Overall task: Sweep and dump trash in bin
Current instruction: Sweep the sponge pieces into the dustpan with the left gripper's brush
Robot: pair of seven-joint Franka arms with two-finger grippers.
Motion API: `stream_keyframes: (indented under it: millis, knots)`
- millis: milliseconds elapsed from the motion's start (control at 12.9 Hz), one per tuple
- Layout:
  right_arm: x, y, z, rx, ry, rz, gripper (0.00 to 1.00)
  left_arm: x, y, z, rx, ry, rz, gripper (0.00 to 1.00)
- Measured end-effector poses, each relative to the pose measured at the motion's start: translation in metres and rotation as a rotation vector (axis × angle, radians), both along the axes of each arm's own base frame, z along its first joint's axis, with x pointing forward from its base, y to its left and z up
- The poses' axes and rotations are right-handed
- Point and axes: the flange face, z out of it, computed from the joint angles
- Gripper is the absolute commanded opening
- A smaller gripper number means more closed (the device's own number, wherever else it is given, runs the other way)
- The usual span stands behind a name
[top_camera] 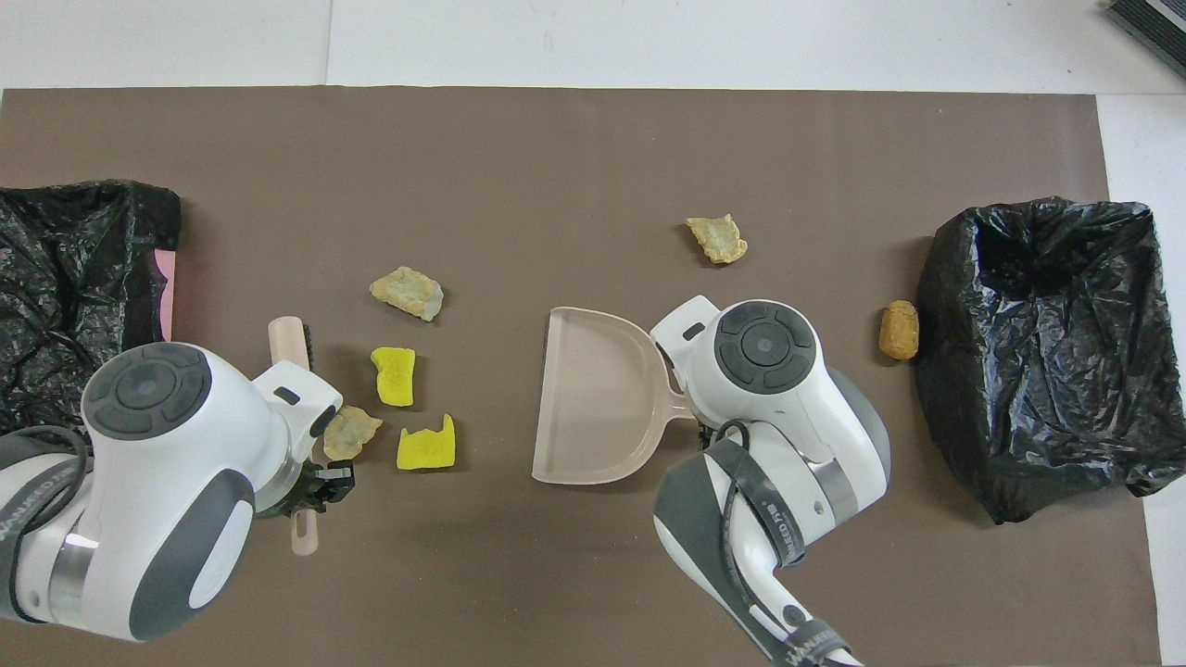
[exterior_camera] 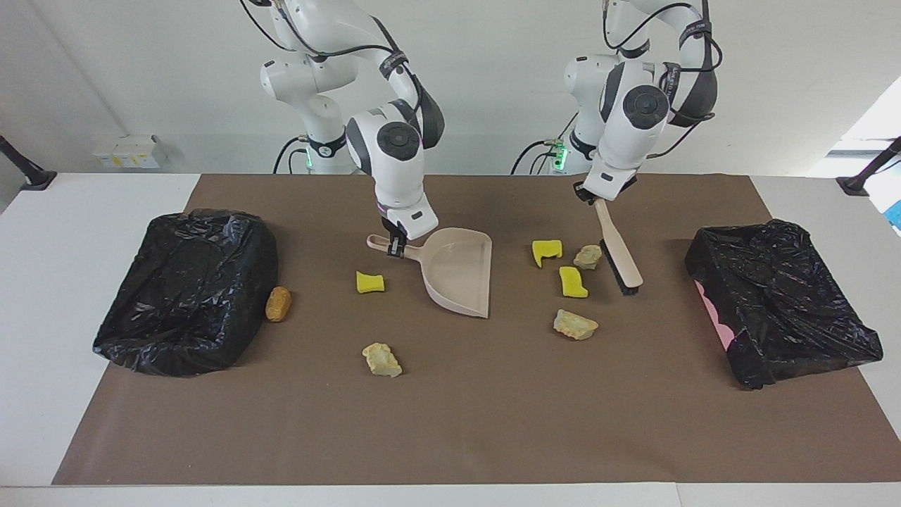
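Trash lies in seven small bits on the brown mat. Three are bright yellow spongy chunks. Three are pale rocky lumps. One is an orange-brown oval lump.

Two bins lined with black bags sit at the ends of the mat, one at the right arm's end and one at the left arm's end. The oval lump rests just beside the bin at the right arm's end.

The right gripper is closed on the handle of the beige dustpan, which is held with its handle raised off the mat and its mouth toward the left arm's end. One yellow chunk sits just beside this gripper, on the handle side of the pan, and a pale lump lies farther from the robots than that chunk.

The left gripper pinches the handle of the brush, whose black bristles are held above the mat. Just beside the bristles lie a pale lump and two yellow chunks, between brush and dustpan. Another pale lump sits near them, farther from the robots.
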Motion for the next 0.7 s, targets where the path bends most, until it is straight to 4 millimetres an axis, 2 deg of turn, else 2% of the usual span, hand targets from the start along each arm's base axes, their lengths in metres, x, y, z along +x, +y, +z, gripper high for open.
stream_keyframes:
  millis: [310,466,699]
  knots:
    - [-0.003,0.001,0.0,-0.005,0.009,0.025,0.0,-0.042,0.011,-0.032,0.101,0.026,0.191,0.0]
    - [-0.008,0.004,0.001,-0.012,0.025,0.055,0.0,-0.053,-0.004,-0.048,0.079,0.025,0.277,0.0]
    - [-0.009,0.0,0.0,-0.018,0.055,0.114,0.0,-0.062,-0.036,-0.057,0.021,-0.002,0.294,0.0]
